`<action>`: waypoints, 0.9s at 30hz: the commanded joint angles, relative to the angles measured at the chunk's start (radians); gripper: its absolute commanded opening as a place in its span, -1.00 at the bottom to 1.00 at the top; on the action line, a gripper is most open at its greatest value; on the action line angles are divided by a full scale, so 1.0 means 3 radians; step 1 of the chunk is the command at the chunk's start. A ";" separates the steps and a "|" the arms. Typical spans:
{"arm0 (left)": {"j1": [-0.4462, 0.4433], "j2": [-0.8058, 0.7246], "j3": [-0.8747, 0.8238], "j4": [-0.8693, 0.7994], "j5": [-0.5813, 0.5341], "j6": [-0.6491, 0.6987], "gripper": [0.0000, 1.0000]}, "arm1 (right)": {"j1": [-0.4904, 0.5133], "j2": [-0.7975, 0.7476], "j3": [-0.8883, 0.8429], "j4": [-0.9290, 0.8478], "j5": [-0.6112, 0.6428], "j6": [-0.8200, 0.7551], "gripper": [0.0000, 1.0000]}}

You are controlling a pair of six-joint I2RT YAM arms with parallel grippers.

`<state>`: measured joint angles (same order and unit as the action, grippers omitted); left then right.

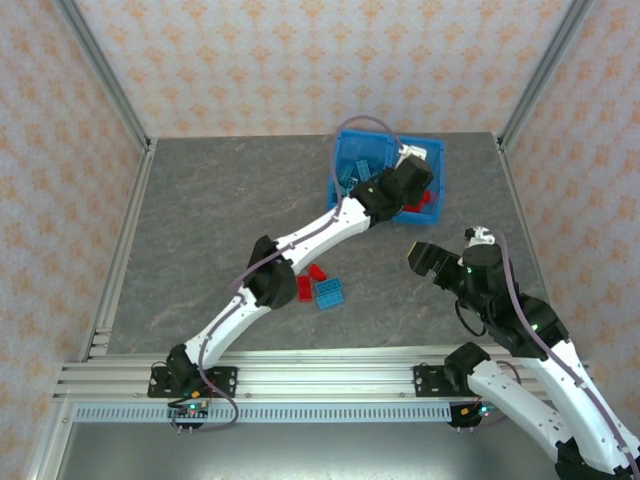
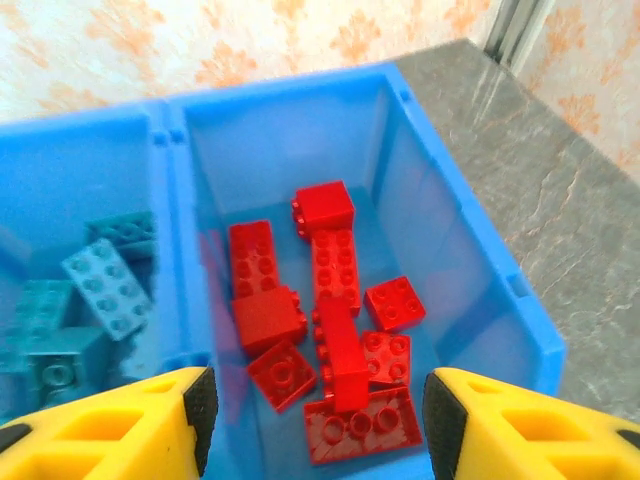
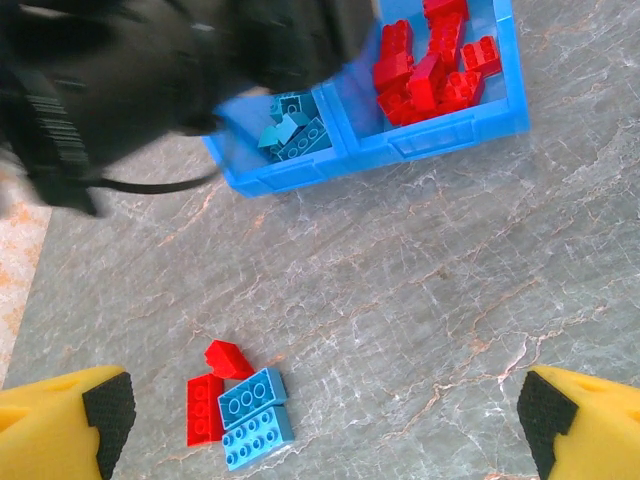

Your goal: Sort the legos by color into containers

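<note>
The blue bin (image 1: 345, 136) stands at the back of the table, with a divider (image 2: 175, 200) between its two containers. Several red legos (image 2: 335, 275) lie in the right container and several light blue legos (image 2: 105, 285) in the left. My left gripper (image 2: 315, 415) hovers open over the red pile with nothing between its fingers. On the table lie two red legos (image 3: 204, 410) (image 3: 228, 358) and two light blue ones (image 3: 252, 396) (image 3: 258, 438). My right gripper (image 3: 325, 415) hangs open above the table, to the right of them.
The left arm (image 1: 300, 240) stretches diagonally from the near edge to the bin, passing just above the loose legos (image 1: 322, 288). Grey marble tabletop (image 3: 450, 300) lies bare between those legos and the bin. Metal frame posts (image 1: 110, 90) stand at the back corners.
</note>
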<state>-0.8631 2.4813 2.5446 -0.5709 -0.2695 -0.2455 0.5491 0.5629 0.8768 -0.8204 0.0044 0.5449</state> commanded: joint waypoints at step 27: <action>-0.0196 -0.6128 -0.5883 -0.0456 0.1709 0.2379 0.79 | 0.0670 0.2808 0.0481 0.0682 -0.0786 -0.0774 0.95</action>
<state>-0.9176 0.6613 0.8524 -0.7010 0.1421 0.3210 0.7223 1.3331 0.9524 -0.6338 -0.2855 0.3870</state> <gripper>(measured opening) 0.893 0.980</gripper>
